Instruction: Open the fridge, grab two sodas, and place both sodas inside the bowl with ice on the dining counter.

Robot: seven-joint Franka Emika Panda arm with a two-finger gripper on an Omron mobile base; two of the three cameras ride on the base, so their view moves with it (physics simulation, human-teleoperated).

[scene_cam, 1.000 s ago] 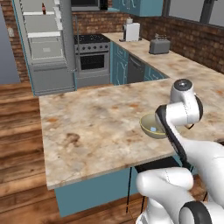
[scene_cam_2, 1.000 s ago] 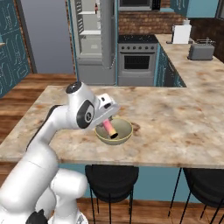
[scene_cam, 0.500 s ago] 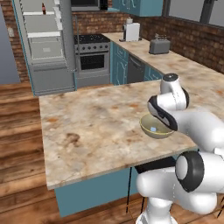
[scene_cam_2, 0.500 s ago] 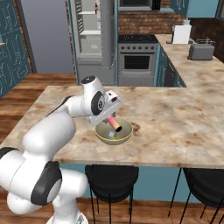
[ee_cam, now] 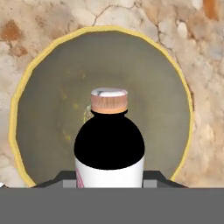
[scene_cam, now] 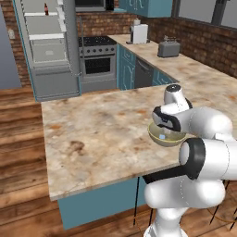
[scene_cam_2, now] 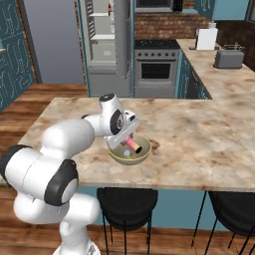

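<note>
soda (ee_cam: pixel 109 148) | held by pincer (scene_cam_2: pixel 128 142) | base over bowl (ee_cam: pixel 52 57)

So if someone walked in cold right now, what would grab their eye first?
The white arm folded over the bowl near the dining counter edge, with a soda shut in the gripper and pointing base first into the bowl. Next, the fridge standing open at the back, white shelves showing, with a small bottle on its top shelf.
</note>
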